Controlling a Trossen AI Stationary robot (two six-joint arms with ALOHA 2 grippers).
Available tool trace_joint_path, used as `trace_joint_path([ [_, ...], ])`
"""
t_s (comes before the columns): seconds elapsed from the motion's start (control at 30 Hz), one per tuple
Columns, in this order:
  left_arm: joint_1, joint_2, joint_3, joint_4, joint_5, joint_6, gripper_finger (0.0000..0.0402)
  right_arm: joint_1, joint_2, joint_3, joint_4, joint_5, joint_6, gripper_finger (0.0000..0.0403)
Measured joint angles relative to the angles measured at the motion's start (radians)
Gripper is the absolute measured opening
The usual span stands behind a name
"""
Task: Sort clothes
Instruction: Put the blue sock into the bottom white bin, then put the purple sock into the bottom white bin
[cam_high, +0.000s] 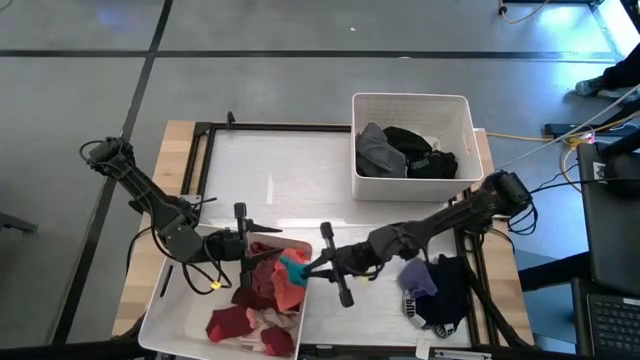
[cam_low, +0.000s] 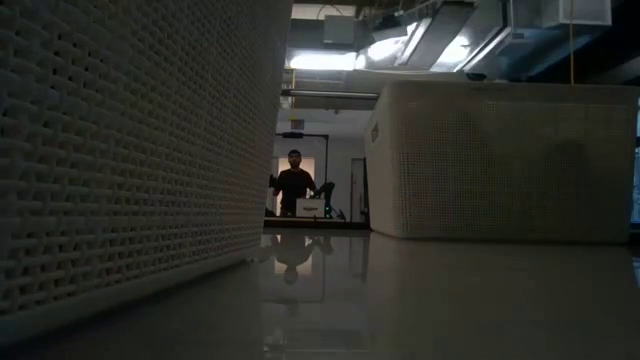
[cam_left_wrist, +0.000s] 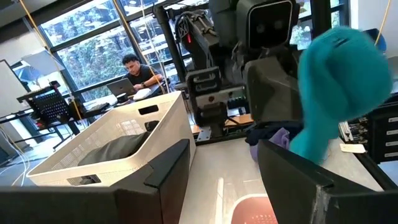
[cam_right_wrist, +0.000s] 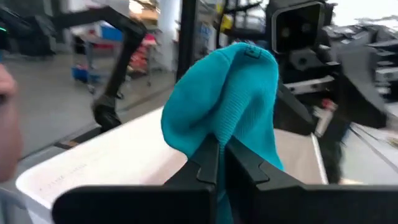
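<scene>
While its fingers are pressed together on a teal garment (cam_right_wrist: 227, 102), the right gripper (cam_high: 312, 267) holds that piece over the right edge of the near bin (cam_high: 165, 300), the landmark for everything else. Inside that bin lie the red, maroon and pink clothes (cam_high: 262, 300), heaped toward its right end, directly under and left of the teal piece. The left gripper (cam_high: 243, 243) hangs over the same bin at its far edge, just left of the teal garment, with its fingers (cam_left_wrist: 165, 171) spread apart and nothing between them. Right of the bin, on the bare table (cam_high: 280, 170), sits a loose pile of purple and black clothes (cam_high: 435, 290). A second white bin (cam_high: 410, 105) stands farther back and to the right of the near bin, holding grey and black clothes (cam_high: 400, 152). In the low view both bins fill the sides, and a person (cam_low: 294, 185) stands in the room well beyond them.
</scene>
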Motion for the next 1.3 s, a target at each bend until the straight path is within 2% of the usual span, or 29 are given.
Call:
trace_joint_path([
  [0.13, 0.000, 0.000, 0.000, 0.000, 0.000, 0.000, 0.0180, -0.020, 0.035, 0.000, 0.090, -0.081, 0.001, 0.0016],
  [0.27, 0.000, 0.000, 0.000, 0.000, 0.000, 0.002, 0.0180, -0.026, 0.079, 0.057, 0.094, -0.092, 0.024, 0.0017],
  [0.5, 0.000, 0.000, 0.000, 0.000, 0.000, 0.002, 0.0180, -0.032, 0.197, 0.235, -0.082, -0.095, -0.002, 0.0017],
  [0.7, 0.000, 0.000, 0.000, -0.001, 0.000, 0.002, 0.0180, -0.043, 0.239, 0.282, -0.151, -0.084, 0.030, 0.0025],
  [0.8, 0.000, 0.000, 0.000, -0.001, 0.000, 0.002, 0.0180, -0.053, 0.239, 0.282, -0.188, -0.080, 0.069, 0.0063],
  [0.97, 0.000, 0.000, 0.000, -0.001, 0.000, 0.000, 0.0180, -0.050, 0.236, 0.282, -0.232, -0.080, 0.097, 0.0169],
  [1.07, 0.000, 0.000, 0.000, -0.002, 0.000, -0.002, 0.0180, -0.043, 0.203, 0.282, -0.328, -0.076, 0.092, 0.0222],
  [1.17, 0.000, 0.000, 0.000, -0.005, 0.000, -0.009, 0.0180, -0.041, 0.155, 0.282, -0.435, -0.048, 0.077, 0.0257],
  [1.3, 0.000, 0.000, 0.000, -0.008, 0.000, -0.011, 0.0180, -0.026, 0.072, 0.282, -0.556, -0.018, 0.078, 0.0276],
])
